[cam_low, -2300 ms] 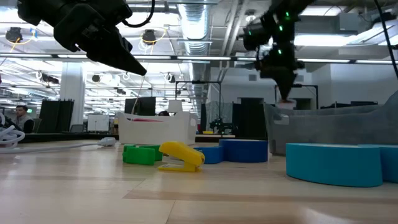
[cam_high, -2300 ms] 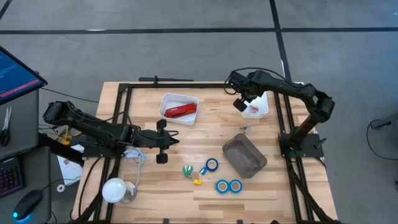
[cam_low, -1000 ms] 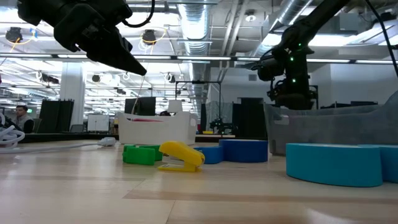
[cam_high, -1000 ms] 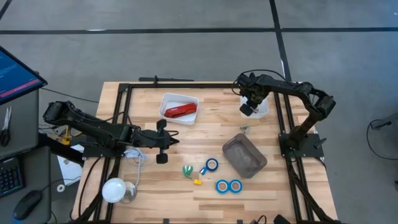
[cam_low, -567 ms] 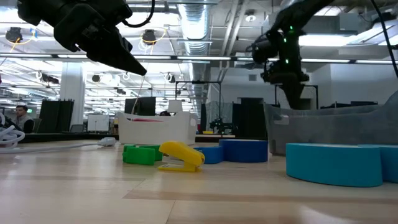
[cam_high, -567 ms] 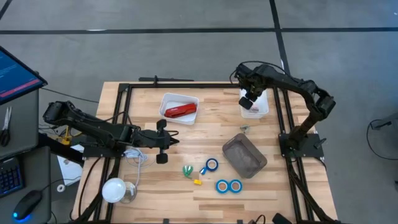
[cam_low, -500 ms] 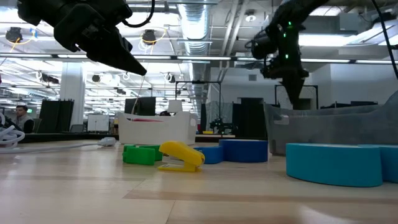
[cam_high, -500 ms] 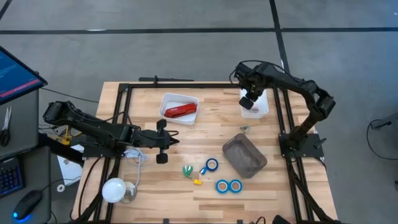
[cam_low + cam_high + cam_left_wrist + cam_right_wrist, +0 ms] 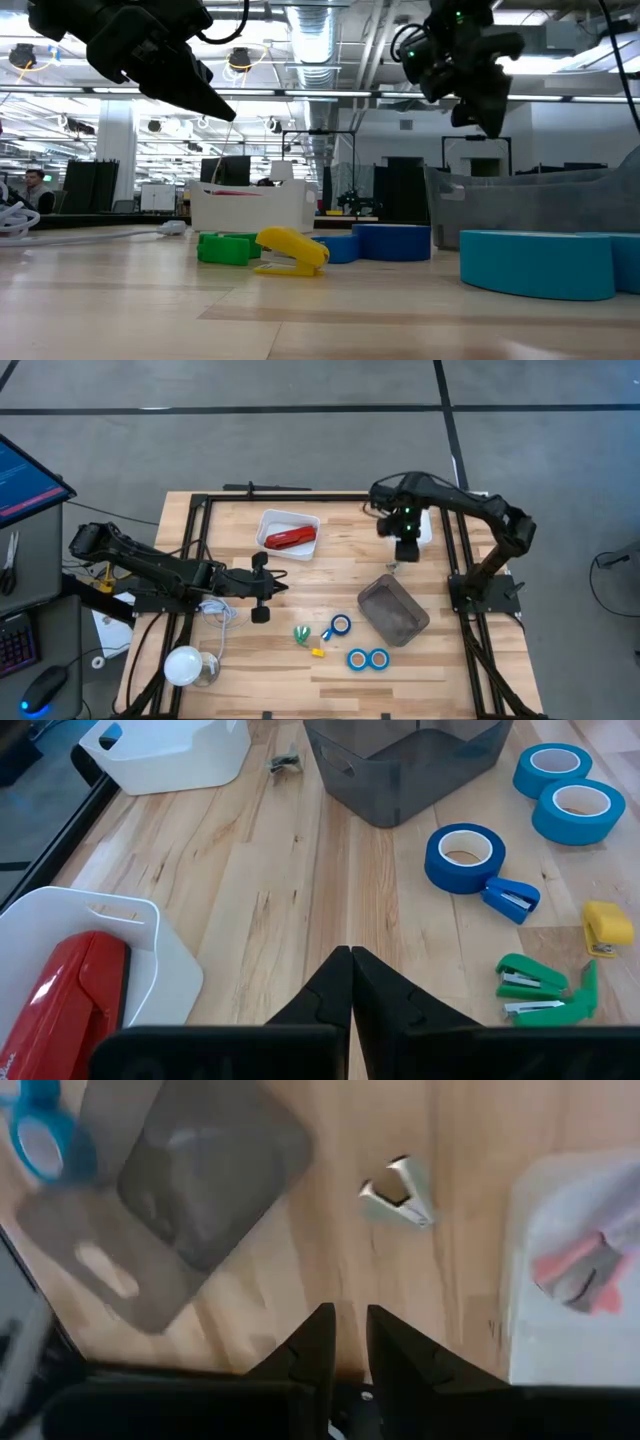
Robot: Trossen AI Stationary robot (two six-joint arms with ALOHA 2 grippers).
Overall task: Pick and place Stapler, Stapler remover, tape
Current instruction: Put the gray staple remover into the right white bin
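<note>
The red stapler lies in a white tray. Three blue tape rolls lie flat on the table. A small metal staple remover lies on the wood between the white bin and the grey bin. Another remover with pink grips lies in the white bin. My right gripper hovers above the metal remover, pointing down, fingers a narrow gap apart and holding nothing. My left gripper is shut and waits near the tray.
A grey bin stands near the right gripper. Small green, blue and yellow staplers lie beside the tape. A white lamp and its cable sit at the near left corner. A black frame borders the table.
My right gripper has risen out of the white bin and swung toward the table's near edge. It now hangs over the wood beside the bin, above the metal remover. The left arm has kept still.
</note>
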